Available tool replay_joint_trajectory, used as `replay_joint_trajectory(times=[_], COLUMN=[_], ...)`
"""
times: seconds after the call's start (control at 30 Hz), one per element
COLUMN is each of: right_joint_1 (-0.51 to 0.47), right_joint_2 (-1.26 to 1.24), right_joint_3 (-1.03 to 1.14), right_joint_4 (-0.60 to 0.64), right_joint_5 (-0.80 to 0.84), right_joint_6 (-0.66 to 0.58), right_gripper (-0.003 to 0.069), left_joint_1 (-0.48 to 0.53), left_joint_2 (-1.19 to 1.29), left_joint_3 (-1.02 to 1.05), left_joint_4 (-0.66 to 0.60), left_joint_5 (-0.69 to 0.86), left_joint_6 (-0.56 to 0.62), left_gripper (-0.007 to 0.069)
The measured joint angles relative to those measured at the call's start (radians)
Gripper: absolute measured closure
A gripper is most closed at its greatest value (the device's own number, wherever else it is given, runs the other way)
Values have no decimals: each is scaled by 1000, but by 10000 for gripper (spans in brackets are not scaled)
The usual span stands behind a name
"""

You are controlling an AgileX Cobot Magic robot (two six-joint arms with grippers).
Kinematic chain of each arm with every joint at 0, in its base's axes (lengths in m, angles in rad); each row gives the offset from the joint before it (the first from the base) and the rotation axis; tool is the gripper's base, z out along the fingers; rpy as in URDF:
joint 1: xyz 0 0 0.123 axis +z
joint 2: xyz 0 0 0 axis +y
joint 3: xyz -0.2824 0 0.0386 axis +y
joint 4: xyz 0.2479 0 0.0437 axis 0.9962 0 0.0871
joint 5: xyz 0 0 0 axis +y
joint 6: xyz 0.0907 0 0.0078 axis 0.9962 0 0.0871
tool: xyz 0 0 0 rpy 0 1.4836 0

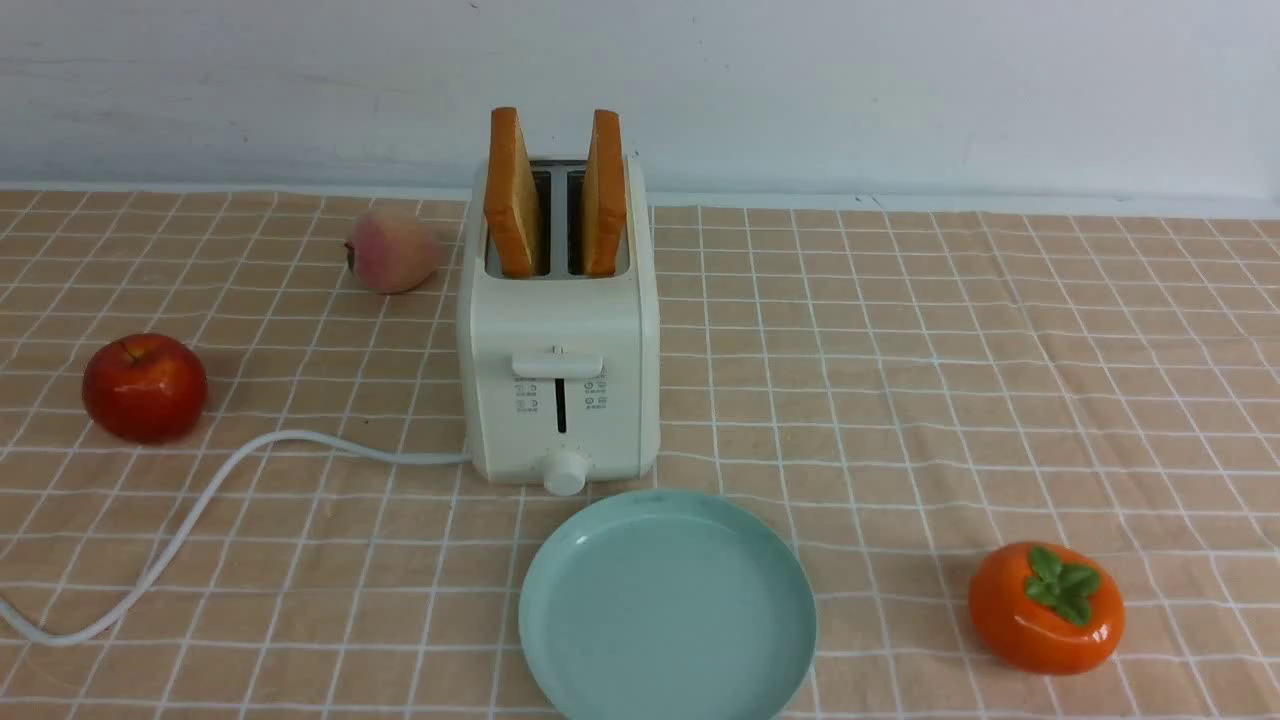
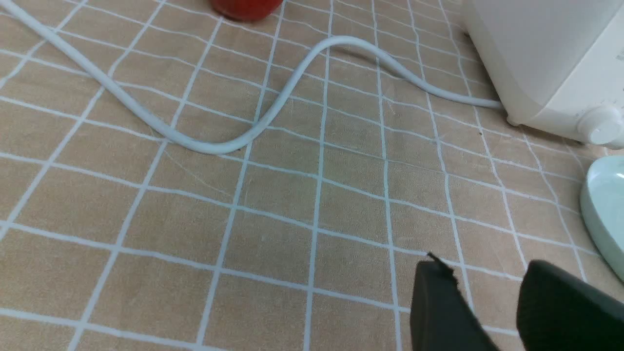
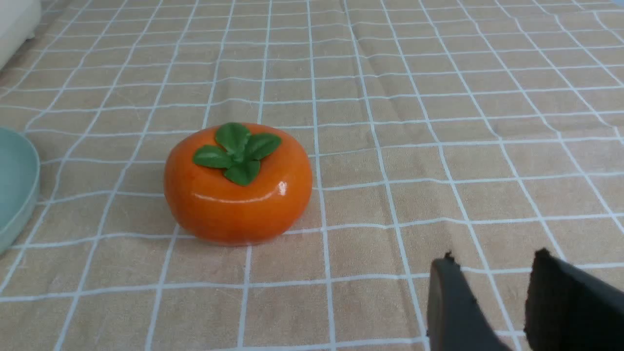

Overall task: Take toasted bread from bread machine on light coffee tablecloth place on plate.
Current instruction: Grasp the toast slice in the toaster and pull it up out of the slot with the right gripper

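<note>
Toasted bread [image 1: 512, 195] apart from left tool [image 2: 482, 273]

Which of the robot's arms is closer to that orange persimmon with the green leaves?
Right. The right arm's jaws are close to the persimmon, facing it. The left arm's jaws are by the toaster's white cord, across the plate from it.

No words or numbers can be read. The bread machine [image 1: 558, 320] has tiny printed marks [image 1: 527, 396] on its front, too small to make out.
</note>
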Motion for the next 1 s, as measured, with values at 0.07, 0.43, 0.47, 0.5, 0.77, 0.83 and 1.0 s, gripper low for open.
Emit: replay_joint_trajectory(times=[0.07, 0.43, 0.47, 0.5, 0.77, 0.83, 1.0], right_joint_1=[0, 0, 0, 0, 0, 0, 0], right_joint_2=[0, 0, 0, 0, 0, 0, 0], right_joint_3=[0, 0, 0, 0, 0, 1, 10], right_joint_4=[0, 0, 0, 0, 0, -2, -4], right_joint_5=[0, 0, 0, 0, -1, -24, -192], right_joint_6=[0, 0, 0, 0, 0, 0, 0], right_gripper=[419, 419, 419, 419, 419, 419, 419], left_joint_1=[0, 0, 0, 0, 0, 0, 0], left_joint_2=[0, 0, 0, 0, 0, 0, 0], left_joint_3=[0, 0, 0, 0, 0, 0, 0], left_joint_4=[0, 1, 1, 1, -26, -2, 78], left_joint_5=[0, -1, -1, -3, -122, -202, -413], left_joint_6=[0, 0, 0, 0, 0, 0, 7], left_gripper=[386, 386, 386, 386, 386, 386, 386])
